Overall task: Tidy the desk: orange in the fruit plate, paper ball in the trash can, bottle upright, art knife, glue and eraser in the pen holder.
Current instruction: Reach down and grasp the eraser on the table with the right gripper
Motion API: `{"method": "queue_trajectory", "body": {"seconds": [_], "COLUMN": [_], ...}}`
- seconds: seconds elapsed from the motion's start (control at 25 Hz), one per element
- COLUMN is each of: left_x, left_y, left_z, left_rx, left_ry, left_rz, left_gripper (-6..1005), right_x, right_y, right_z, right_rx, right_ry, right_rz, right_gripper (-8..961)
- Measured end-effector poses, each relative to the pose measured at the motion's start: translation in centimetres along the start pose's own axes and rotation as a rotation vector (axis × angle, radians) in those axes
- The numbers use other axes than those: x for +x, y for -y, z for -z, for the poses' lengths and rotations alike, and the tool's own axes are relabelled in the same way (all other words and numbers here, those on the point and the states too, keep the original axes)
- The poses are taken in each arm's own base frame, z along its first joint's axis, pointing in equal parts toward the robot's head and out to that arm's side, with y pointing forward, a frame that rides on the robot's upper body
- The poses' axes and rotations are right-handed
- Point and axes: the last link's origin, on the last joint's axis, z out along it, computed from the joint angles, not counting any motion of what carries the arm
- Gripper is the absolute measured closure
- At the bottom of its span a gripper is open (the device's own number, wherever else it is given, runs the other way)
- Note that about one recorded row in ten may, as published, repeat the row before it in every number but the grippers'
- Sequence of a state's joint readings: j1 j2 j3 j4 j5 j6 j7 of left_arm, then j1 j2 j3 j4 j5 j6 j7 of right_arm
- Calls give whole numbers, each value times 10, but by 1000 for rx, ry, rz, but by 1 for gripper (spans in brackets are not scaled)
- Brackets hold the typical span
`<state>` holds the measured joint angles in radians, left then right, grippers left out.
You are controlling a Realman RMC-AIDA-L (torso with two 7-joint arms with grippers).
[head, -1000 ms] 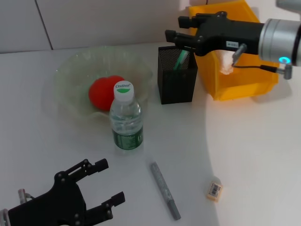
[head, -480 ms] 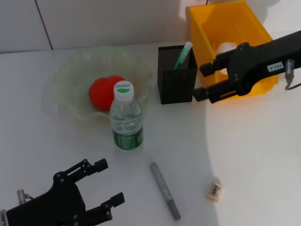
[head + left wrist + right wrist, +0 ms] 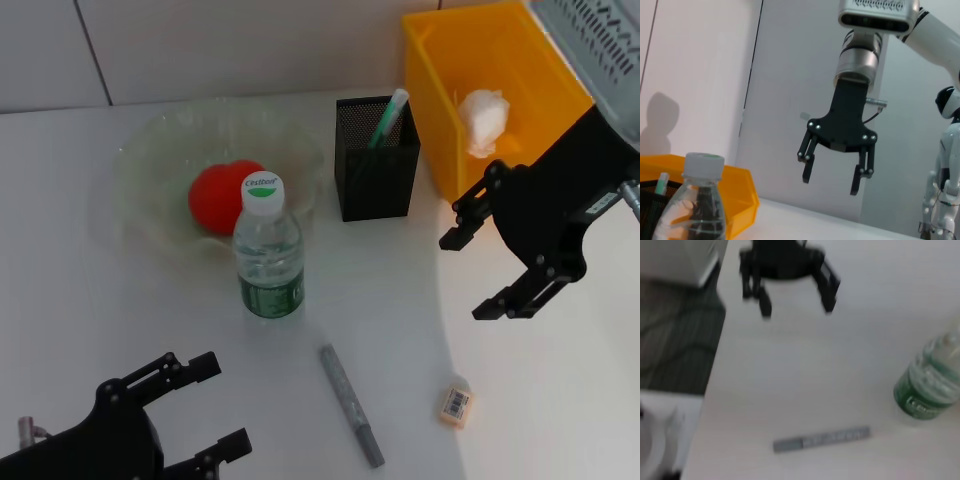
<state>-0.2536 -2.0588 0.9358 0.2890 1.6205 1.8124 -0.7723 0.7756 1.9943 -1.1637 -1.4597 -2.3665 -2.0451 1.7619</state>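
Observation:
The orange (image 3: 222, 197) lies in the pale-green fruit plate (image 3: 140, 152). In front of the plate the bottle (image 3: 268, 255) stands upright. The black mesh pen holder (image 3: 375, 172) holds a green-and-white glue stick (image 3: 389, 117). The paper ball (image 3: 483, 120) rests inside the yellow trash can (image 3: 500, 60). The grey art knife (image 3: 351, 404) and the small eraser (image 3: 455, 405) lie flat on the near table. My right gripper (image 3: 466, 277) hangs open above the table, between the trash can and the eraser. My left gripper (image 3: 222, 405) stands open at the near left, holding nothing.
The left wrist view shows the right gripper (image 3: 835, 172) far off, beyond the bottle (image 3: 695, 200) and the trash can (image 3: 737, 192). In the right wrist view are the art knife (image 3: 821, 439), the bottle (image 3: 930, 385) and the left gripper (image 3: 785, 285). A tiled wall stands behind.
My right arm has swung from above the pen holder and trash can toward the near right, still open. The left gripper has drawn back slightly toward the table's front edge.

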Motion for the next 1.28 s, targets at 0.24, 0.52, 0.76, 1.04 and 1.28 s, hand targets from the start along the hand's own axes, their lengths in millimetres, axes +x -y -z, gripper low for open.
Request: {"method": "queue_trajectory", "body": {"seconds": [0.24,0.52,0.76,1.04,1.28], "left_x": [-2,-3,-5,-6,-6], "left_y": [-1,-1,-1,4,6], "left_z": [-3,-6,-7,-13,-14], "left_rx": [12,25,40,50,56], "left_ry": [-8,-21,-23,-11,-15], "left_rz": [13,24,27,28,27], "left_gripper": [227,227,228,228,228], "right_x": [-6,-19,-24,-23,-21], "right_y": [-3,-13,-14,-12,-15], "right_z": [-5,-34,-53,-74,-88], "right_rx": [-67,-187,-258,-297,-341], "right_ry": [-116,-209,-239,-251,-261], "right_rz": [268,528,653,755,812], "right_gripper": [237,237,237,238,238]}}
